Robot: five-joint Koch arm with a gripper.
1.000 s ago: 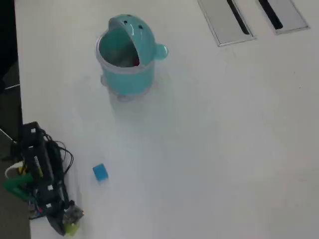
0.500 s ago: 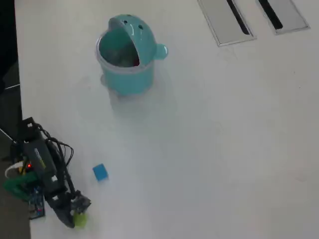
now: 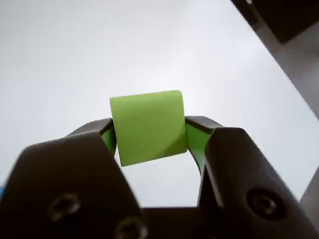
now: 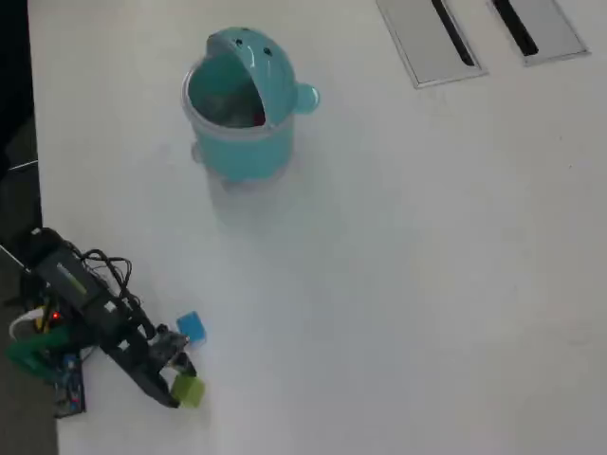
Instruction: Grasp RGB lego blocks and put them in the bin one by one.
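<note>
Wrist view gives me the hand (image 3: 149, 137) pinching the yellow-green block (image 3: 148, 127), one dark jaw pressed on each side of it, with plain white table (image 3: 75, 50) behind. From overhead I find the same hand (image 4: 180, 387) at the lower left with that block (image 4: 188, 390) at its tip (whether it is lifted clear of the table I cannot tell). The blue block (image 4: 191, 328) lies on the table just beside the arm (image 4: 95, 313). Well apart, at the top, stands the teal bin (image 4: 242, 104), its dotted lid (image 4: 254, 62) tipped back, with something red (image 4: 256, 118) showing inside. Two grey panels (image 4: 432, 43) sit flush in the table at the upper right. A dark strip of floor (image 4: 14, 142) runs along the left edge. My count: one green block, one blue, one bin.
</note>
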